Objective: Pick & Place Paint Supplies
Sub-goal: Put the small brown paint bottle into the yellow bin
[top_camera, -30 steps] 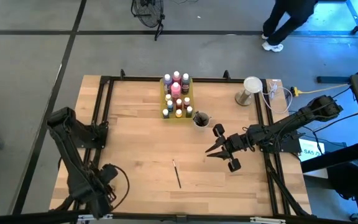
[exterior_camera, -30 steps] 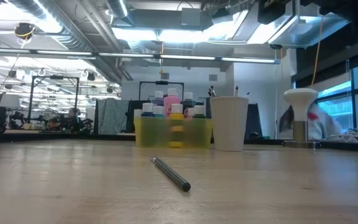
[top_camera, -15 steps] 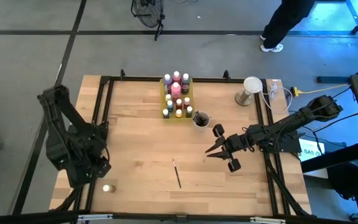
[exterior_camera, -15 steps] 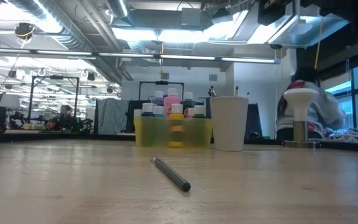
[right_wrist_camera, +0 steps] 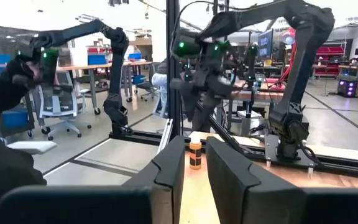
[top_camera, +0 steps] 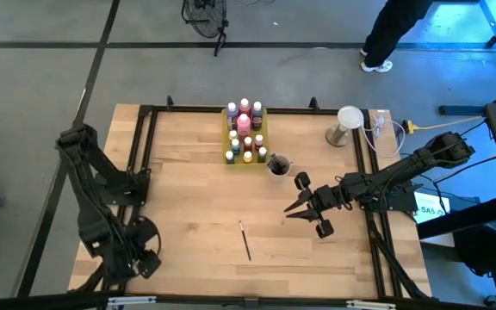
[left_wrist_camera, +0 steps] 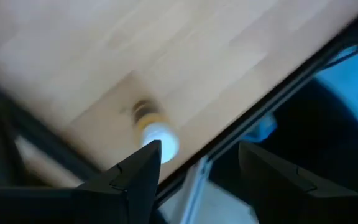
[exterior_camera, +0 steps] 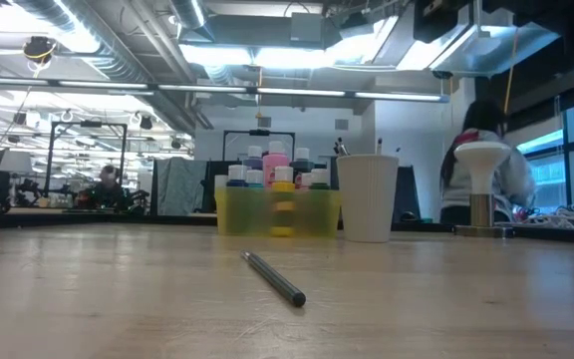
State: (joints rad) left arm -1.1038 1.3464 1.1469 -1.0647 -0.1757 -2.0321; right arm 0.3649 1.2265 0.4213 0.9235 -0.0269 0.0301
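My left gripper (left_wrist_camera: 194, 165) hangs over the table's near left corner, fingers spread, above a small white-capped bottle (left_wrist_camera: 154, 132). My right gripper (top_camera: 293, 209) waits right of centre, fingers nearly together, empty. One brush (top_camera: 244, 241) lies mid-table.

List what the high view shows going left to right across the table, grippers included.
left gripper → loose brush → right gripper → white-topped stand
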